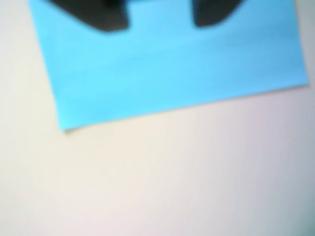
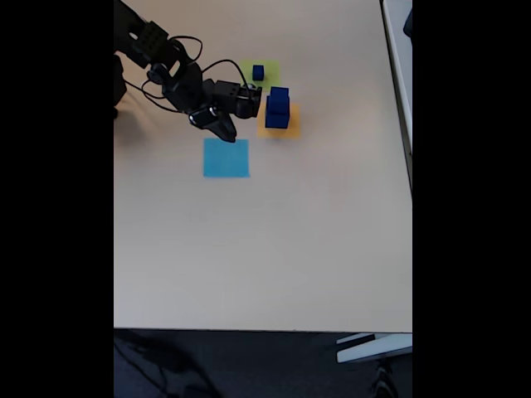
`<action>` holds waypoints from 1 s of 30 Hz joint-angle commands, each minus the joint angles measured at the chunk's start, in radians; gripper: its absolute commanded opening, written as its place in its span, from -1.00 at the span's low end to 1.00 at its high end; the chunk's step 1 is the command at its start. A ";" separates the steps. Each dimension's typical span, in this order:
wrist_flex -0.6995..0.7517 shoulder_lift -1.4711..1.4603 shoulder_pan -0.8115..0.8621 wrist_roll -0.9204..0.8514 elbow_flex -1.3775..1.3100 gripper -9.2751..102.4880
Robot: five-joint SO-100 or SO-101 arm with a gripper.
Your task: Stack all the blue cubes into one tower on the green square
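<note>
Fixed view: two dark blue cubes stacked, medium cube (image 2: 280, 94) on top of large cube (image 2: 277, 115), both solid, matte, sharp-edged; the stack sits on the flat orange-yellow paper square (image 2: 279, 127), far centre of the table. Small blue cube (image 2: 259, 72) sits alone on the lime green square (image 2: 250, 70), just beyond and to the left of the stack. Light blue paper square (image 2: 226, 157) lies flat nearer the camera, left of the stack, nothing on it. Black arm (image 2: 170, 70) with loose cables reaches in from far left; gripper (image 2: 227, 129) hovers at the far edge of the light blue square. Wrist view, blurry: two dark fingertips (image 1: 106, 17) nearly closed, over the light blue square (image 1: 172, 69). Table (image 2: 265, 249) smooth, pale beige, matte.
</note>
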 commanded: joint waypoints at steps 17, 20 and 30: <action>0.081 -0.106 -0.400 0.396 -0.367 -0.83; 0.058 -0.132 -0.437 0.422 -0.367 -0.83; 0.049 -0.187 -0.515 0.540 -0.344 -0.83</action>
